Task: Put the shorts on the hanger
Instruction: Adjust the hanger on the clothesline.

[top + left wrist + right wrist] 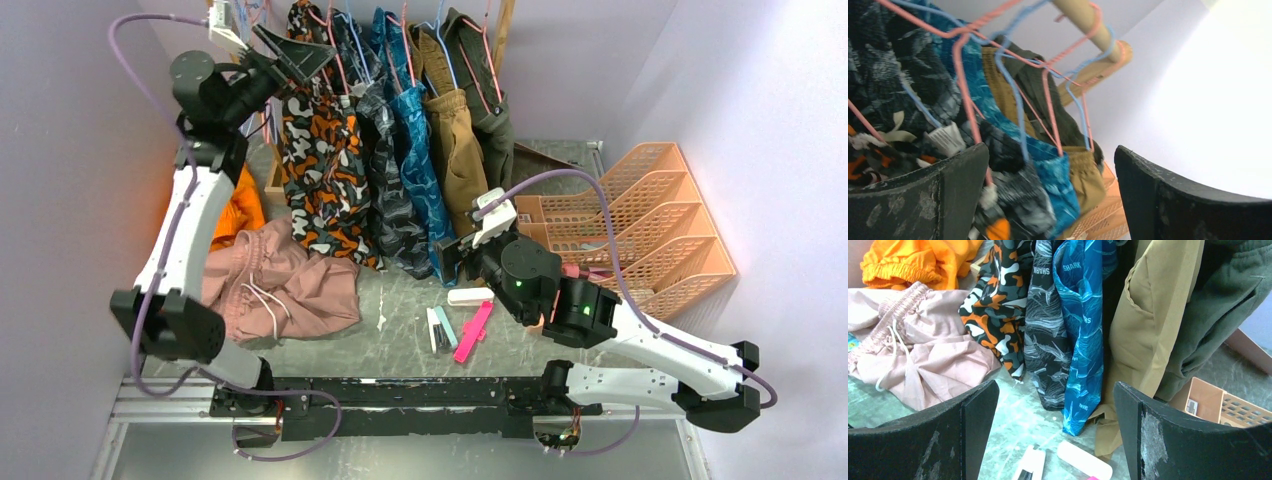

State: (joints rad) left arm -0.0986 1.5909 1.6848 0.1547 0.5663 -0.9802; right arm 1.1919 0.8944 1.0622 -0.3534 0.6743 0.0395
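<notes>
- L gripper (pixel 305 58) sits up at 11 o'clock in top view, jaws spread wide, gripping nothing.
- Shorts (pixel 318 170) hang just below it, leftmost in garment row (pixel 420 150), lower end beside dusty-pink shorts (pixel 280 285) on table (pixel 400 330).
- Hanger (pixel 965 85): pink wire above shorts, near L fingers.
- R gripper (pixel 1055 390) near the centre of top view, jaws wide, empty.

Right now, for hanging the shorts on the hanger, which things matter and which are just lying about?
Job: orange camo shorts, pink wire hanger, left claw.
Lying about: dusty-pink shorts, orange garment, blue shorts, tan shorts, peach file rack.
</notes>
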